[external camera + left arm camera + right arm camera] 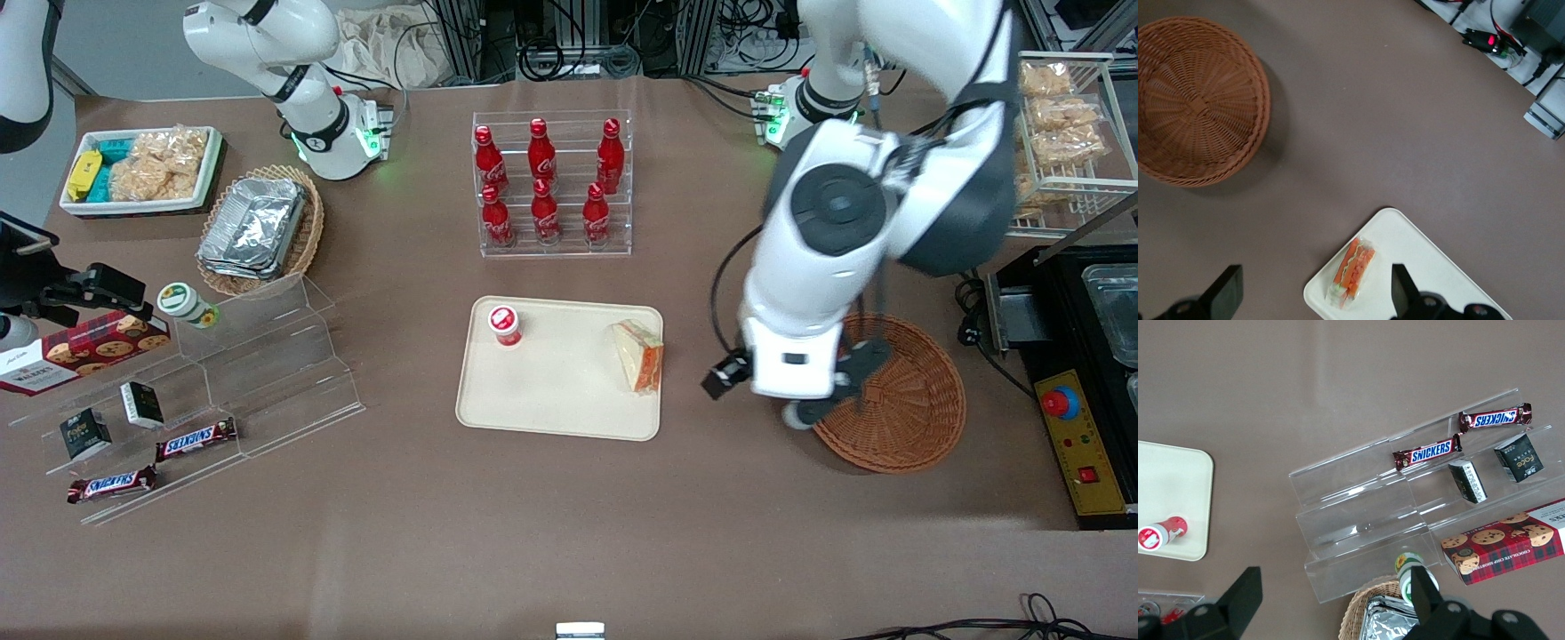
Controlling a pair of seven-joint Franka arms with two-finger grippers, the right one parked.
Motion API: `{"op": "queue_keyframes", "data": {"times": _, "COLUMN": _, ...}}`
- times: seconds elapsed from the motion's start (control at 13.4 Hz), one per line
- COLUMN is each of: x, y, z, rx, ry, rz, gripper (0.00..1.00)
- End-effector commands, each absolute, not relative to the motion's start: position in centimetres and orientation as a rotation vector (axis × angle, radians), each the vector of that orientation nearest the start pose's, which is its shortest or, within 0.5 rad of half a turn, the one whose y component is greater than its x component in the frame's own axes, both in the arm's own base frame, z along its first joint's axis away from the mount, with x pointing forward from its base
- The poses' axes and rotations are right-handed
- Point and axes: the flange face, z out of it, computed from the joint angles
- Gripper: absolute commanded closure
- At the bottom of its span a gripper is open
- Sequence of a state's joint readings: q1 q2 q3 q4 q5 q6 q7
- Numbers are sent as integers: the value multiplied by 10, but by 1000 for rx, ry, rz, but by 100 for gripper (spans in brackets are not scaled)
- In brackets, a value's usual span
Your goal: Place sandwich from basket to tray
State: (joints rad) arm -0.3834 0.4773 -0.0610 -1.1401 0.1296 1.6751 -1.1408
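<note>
Front view — sandwich [638,355] on tray [551,400], fingers [1228,290] spread

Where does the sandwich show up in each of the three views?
Front view: sandwich lies on the tray, at its edge nearest the basket.
Left wrist view: sandwich near the tray's corner, between the open gripper fingers.
Right wrist view: not visible.
Shared landmark: the tray.
</note>
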Motion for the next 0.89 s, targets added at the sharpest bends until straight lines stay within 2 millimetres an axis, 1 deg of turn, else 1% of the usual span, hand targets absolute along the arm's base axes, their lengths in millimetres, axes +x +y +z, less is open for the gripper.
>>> {"op": "queue_keyframes", "data": {"times": 0.0, "x": 640, "y": -253, "z": 545, "rx": -2925, "ry": -1091, "rz": -149, "gripper": 0}}
{"op": "queue_keyframes", "data": {"times": 0.07, "x": 642, "y": -232, "z": 555, "rx": -2950, "ry": -1081, "rz": -139, "gripper": 0}}
{"op": "queue_keyframes", "data": {"times": 0.22, "x": 646, "y": -172, "z": 572, "rx": -3011, "ry": -1035, "rz": -96, "gripper": 0}}
{"op": "queue_keyframes", "data": {"times": 0.3, "x": 643, "y": -149, "z": 577, "rx": -3039, "ry": -968, "rz": -88, "gripper": 0}}
{"op": "queue_keyframes", "data": {"times": 0.45, "x": 636, "y": -107, "z": 580, "rx": -3066, "ry": -849, "rz": -76, "gripper": 0}}
{"op": "queue_keyframes", "data": {"times": 0.6, "x": 625, "y": -69, "z": 582, "rx": -3114, "ry": -696, "rz": -36, "gripper": 0}}
{"op": "queue_keyframes", "data": {"times": 0.74, "x": 611, "y": -50, "z": 586, "rx": -3137, "ry": -530, "rz": -25, "gripper": 0}}
{"op": "queue_keyframes", "data": {"times": 0.82, "x": 604, "y": -35, "z": 587, "rx": -3146, "ry": -476, "rz": -22, "gripper": 0}}
